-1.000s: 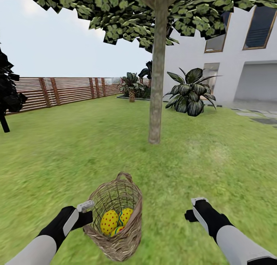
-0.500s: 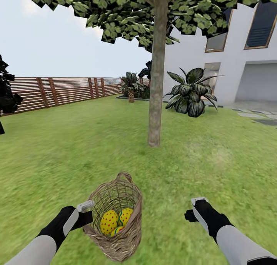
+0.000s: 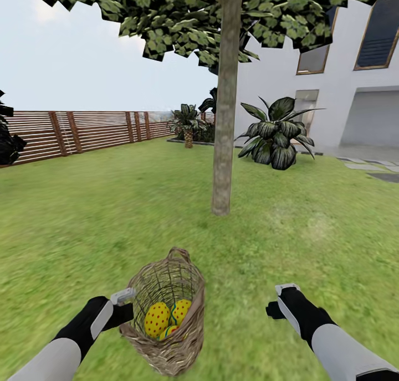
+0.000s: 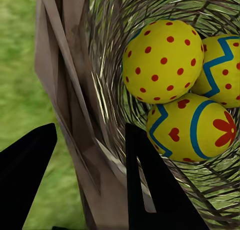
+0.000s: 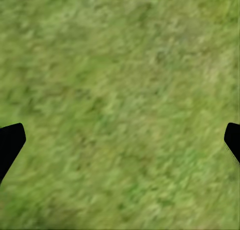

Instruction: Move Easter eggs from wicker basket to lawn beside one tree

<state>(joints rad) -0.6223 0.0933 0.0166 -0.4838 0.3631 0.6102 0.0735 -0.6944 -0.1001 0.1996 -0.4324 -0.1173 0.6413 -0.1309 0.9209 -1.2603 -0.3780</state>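
left gripper [image 4: 85, 180]: clamped on the wicker basket [image 3: 166, 314] wall, one finger inside, one outside
right gripper [image 5: 120, 140]: fingers wide apart over bare lawn [image 3: 310, 226]
Easter eggs [image 4: 175, 94]: all three in the basket
tree [image 3: 223, 148]: straight ahead, beyond the basket

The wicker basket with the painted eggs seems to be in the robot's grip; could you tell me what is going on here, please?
The left pincer is clamped on the rim wall of the wicker basket, one finger inside and one outside, holding it out in front of the robot. All three Easter eggs are in the basket. The right pincer is open and empty above the lawn. The tree stands straight ahead on the grass, a short way beyond the basket. No egg lies on the grass yet.
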